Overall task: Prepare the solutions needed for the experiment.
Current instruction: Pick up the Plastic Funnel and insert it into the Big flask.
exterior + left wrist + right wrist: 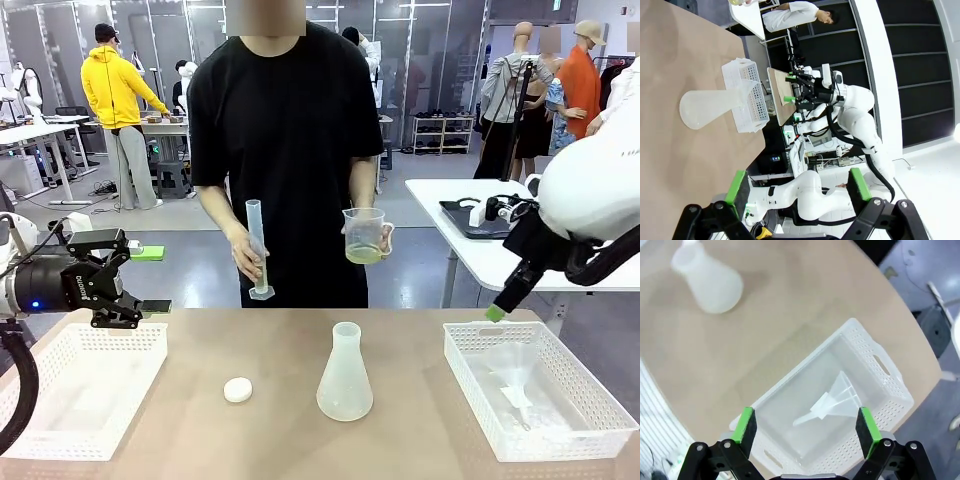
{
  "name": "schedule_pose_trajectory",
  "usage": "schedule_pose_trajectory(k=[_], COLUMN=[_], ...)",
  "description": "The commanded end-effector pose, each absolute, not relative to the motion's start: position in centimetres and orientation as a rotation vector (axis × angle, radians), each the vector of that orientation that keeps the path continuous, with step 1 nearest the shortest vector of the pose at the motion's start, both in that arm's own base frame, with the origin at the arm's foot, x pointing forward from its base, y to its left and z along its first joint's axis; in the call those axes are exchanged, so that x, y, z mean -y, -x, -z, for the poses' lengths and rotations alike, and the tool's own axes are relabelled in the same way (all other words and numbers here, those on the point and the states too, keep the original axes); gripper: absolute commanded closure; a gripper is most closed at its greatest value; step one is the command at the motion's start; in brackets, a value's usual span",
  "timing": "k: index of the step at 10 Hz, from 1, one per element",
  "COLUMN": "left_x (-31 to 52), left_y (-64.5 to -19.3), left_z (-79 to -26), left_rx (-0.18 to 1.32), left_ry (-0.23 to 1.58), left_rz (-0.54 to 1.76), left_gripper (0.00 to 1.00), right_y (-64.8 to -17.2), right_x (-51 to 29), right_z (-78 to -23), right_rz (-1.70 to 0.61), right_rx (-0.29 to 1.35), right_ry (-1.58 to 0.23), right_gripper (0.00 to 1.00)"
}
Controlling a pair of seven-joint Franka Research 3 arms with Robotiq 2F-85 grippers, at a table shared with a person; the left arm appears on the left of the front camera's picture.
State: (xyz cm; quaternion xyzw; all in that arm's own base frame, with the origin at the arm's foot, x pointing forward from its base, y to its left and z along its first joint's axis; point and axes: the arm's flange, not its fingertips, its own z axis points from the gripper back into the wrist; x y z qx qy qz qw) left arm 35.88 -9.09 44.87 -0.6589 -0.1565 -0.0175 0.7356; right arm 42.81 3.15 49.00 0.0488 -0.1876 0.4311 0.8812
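Two end effectors stand with fingers spread wide, holding nothing. The left end effector point(150, 280) hovers above the far edge of a white mesh basket point(85, 385) at the counter's point(200, 440) left side, its green pads point(737, 187) pointing across toward the middle. The right end effector point(495, 313) hangs over a second white basket point(590, 395) on the right side; in the right wrist view it point(806, 427) looks down at a clear funnel point(832, 400) lying on its side inside that basket point(890, 375).

At the far side a person holds up a translucent beaker point(365, 225) in one hand point(385, 238), with a little pale yellow-green solution point(364, 254) at its bottom. The person's other hand point(245, 255) grips a tall graduated cylinder point(256, 225), which looks empty, though that is hard to tell.

A translucent conical flask point(344, 375) stands upright mid-counter, between the baskets. A small white round cap point(238, 390) lies near it, toward the left basket.
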Motion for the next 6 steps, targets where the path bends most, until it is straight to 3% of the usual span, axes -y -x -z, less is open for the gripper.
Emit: schedule_pose_trajectory(k=[1, 6], left_x=[9.2, 9.2], left_y=[-35.9, -35.9], left_z=[-45.1, -45.1], left_rx=[0.335, 0.335], left_ry=[1.469, 1.469], left_rz=[0.028, 0.028], left_gripper=[0.00, 0.00], right_y=[-43.0, -42.6], right_x=[-2.3, -3.1], right_z=[-49.1, -49.3], right_rz=[-1.004, -0.959], right_rx=[0.338, 0.363], right_ry=[-0.083, -0.107], right_gripper=[0.00, 0.00])
